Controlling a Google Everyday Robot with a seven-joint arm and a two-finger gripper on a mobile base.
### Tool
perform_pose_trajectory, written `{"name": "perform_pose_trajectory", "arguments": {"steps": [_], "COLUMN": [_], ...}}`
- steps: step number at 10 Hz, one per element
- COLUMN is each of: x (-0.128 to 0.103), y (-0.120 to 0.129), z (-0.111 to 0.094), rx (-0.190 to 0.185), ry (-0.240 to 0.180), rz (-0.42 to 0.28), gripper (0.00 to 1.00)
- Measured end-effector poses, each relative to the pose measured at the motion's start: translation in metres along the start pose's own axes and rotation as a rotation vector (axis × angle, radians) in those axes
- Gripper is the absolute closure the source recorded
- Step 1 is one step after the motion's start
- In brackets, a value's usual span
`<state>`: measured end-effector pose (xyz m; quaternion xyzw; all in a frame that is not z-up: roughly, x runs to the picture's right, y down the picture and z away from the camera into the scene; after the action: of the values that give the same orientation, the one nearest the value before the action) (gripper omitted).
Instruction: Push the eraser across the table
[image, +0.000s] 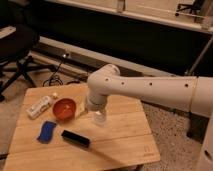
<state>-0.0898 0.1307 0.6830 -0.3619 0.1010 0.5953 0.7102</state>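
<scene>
Camera view: we see the table (125, 142) from above and in front, with its plank seams running left to right. The eraser (75, 138) lies flat near the front edge, left of centre, with its long side roughly along that edge and slightly angled. We find nothing touching it.

The arm (150, 90) enters from the right, bends at a rounded joint and drops toward the tabletop. The gripper (99, 119) points down over the middle of the table, just right of the bowl (64, 109). It stands behind and to the right of the eraser, apart from it. We read its jaws as spread wide, with nothing between them.

Other items on the table:
- The orange bowl sits upright, behind the eraser.
- A blue pad (47, 131) lies just left of the eraser, not touching it.
- A white bottle (41, 106) lies on its side near the left edge, beside the bowl.

A dark chair (17, 50) stands on the floor beyond the left end of the table.
</scene>
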Motion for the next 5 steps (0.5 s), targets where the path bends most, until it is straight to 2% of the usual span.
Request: {"name": "perform_pose_trajectory", "arguments": {"steps": [1, 2, 3, 5], "x": [0.02, 0.038, 0.051, 0.086], "y": [0.022, 0.04, 0.051, 0.089], "z": [0.007, 0.019, 0.029, 0.06], "rx": [-0.007, -0.009, -0.006, -0.011], "ry": [0.057, 0.116, 0.165, 0.319], "rz": [-0.056, -0.098, -0.124, -0.201], "gripper": [0.26, 0.36, 0.43, 0.66]}}
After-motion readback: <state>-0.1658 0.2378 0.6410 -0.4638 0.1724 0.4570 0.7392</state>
